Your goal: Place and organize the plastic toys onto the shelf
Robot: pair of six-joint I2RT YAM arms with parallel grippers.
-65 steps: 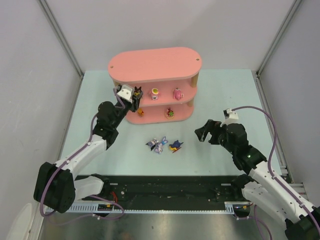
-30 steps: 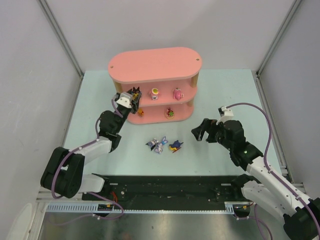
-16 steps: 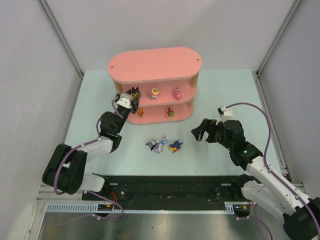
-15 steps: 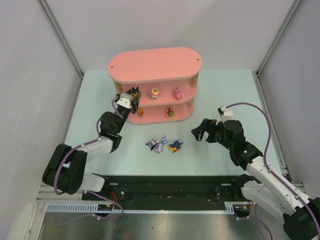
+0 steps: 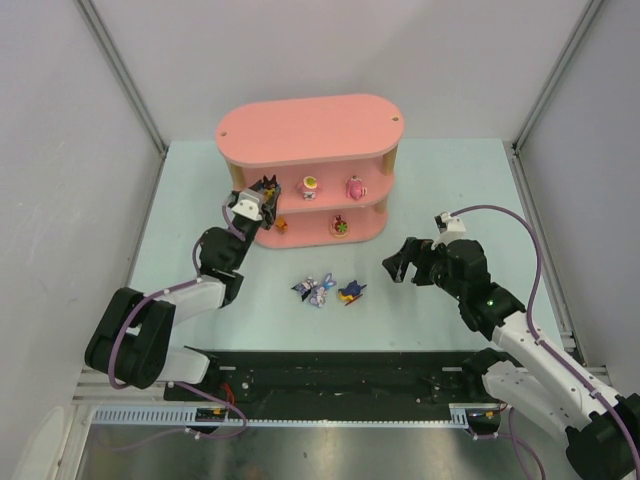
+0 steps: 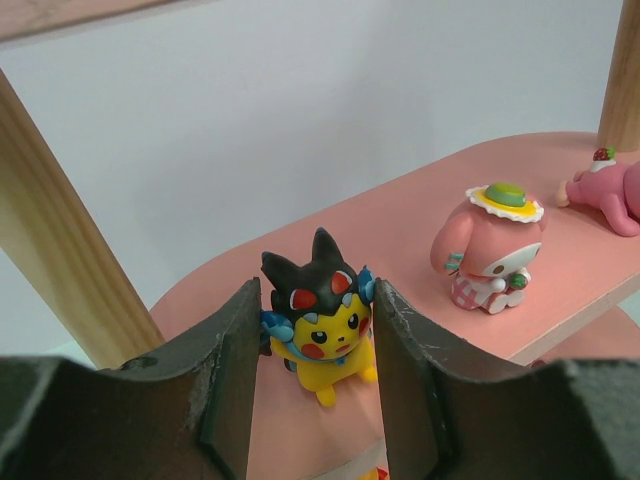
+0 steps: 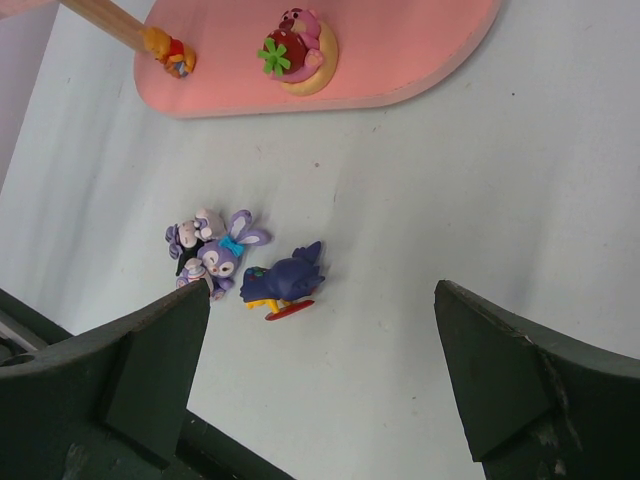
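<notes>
Pink three-tier shelf (image 5: 310, 130), upper centre, holds five toys (image 5: 311, 184). The black-eared toy (image 6: 318, 325) stands upright at its middle board's left end. Three loose toys (image 5: 320, 291) cluster at centre.

Probably a lab booth: bare grey walls (image 5: 330, 50), metal corner posts (image 5: 122, 75), mint table (image 5: 450, 180).

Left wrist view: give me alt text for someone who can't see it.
The left gripper clasps a yellow, black-haired figurine standing on a pink shelf board. Right of it stands a pink hatted figurine; another pink toy lies at the frame's edge.
</notes>
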